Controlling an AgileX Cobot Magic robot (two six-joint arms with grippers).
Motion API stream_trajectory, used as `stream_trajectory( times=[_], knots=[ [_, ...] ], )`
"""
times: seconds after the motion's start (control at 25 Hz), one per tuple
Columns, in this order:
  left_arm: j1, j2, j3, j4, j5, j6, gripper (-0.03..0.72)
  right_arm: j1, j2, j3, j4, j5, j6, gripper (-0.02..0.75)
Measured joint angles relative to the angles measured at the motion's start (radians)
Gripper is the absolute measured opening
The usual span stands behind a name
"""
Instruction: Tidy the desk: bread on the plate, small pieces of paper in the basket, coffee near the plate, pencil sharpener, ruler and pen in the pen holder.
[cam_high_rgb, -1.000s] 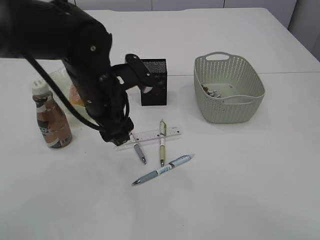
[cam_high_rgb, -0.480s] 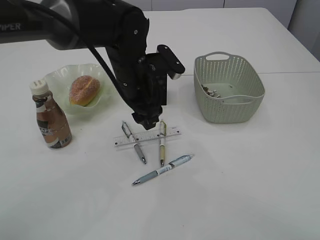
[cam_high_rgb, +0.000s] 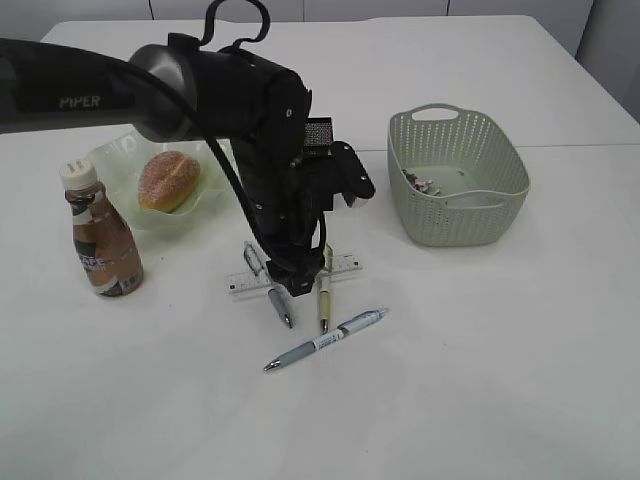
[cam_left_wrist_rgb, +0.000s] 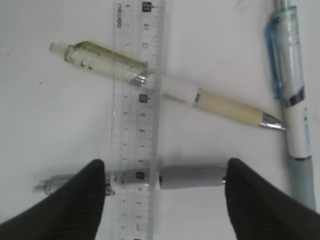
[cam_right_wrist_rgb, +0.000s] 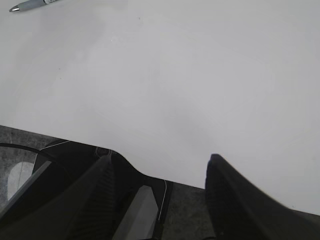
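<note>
My left gripper (cam_high_rgb: 291, 282) hangs open just above the clear ruler (cam_left_wrist_rgb: 138, 100) and a grey-grip pen (cam_left_wrist_rgb: 191, 176). That pen lies under the ruler, between the two black fingers (cam_left_wrist_rgb: 75, 200), and neither finger touches it. A cream pen (cam_left_wrist_rgb: 210, 100) and a blue pen (cam_left_wrist_rgb: 292, 85) lie beside it. The bread (cam_high_rgb: 168, 180) sits on the green plate (cam_high_rgb: 112, 158), and the coffee (cam_high_rgb: 101, 245) stands in front of the plate. The basket (cam_high_rgb: 458, 215) holds small pieces of paper (cam_high_rgb: 421, 184). The arm half hides the black pen holder (cam_high_rgb: 319, 130). No pencil sharpener is in view. My right gripper (cam_right_wrist_rgb: 161, 161) is open over the desk edge.
The three pens (cam_high_rgb: 325, 341) and the ruler (cam_high_rgb: 342, 264) form one cluster mid-desk (cam_high_rgb: 480, 350). In the right wrist view a pen tip (cam_right_wrist_rgb: 27, 4) shows at the top left, with dark floor below the desk edge. The basket stands to the right of the cluster.
The left arm has swung right from beside the coffee and plate, then come down over the ruler and grey pen. Plate and bread are uncovered now. Nothing was picked up.
</note>
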Motion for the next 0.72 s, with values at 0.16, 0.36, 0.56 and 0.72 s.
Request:
stream_trajectory(
  times=[0.16, 0.36, 0.56, 0.72],
  knots=[
    [0.000, 0.008, 0.000, -0.001, -0.036, 0.008, 0.527, 0.000, 0.000, 0.000, 0.000, 0.000, 0.000, 0.455],
    [0.002, 0.008, 0.000, 0.007, -0.042, 0.008, 0.510, 0.000, 0.000, 0.000, 0.000, 0.000, 0.000, 0.455],
    [0.004, 0.008, 0.000, 0.021, -0.042, 0.004, 0.506, 0.000, -0.002, 0.000, 0.000, 0.000, 0.000, 0.455],
    [0.004, 0.008, 0.000, 0.025, -0.042, 0.001, 0.506, 0.000, -0.010, 0.000, 0.000, 0.000, 0.000, 0.455]
  ],
)
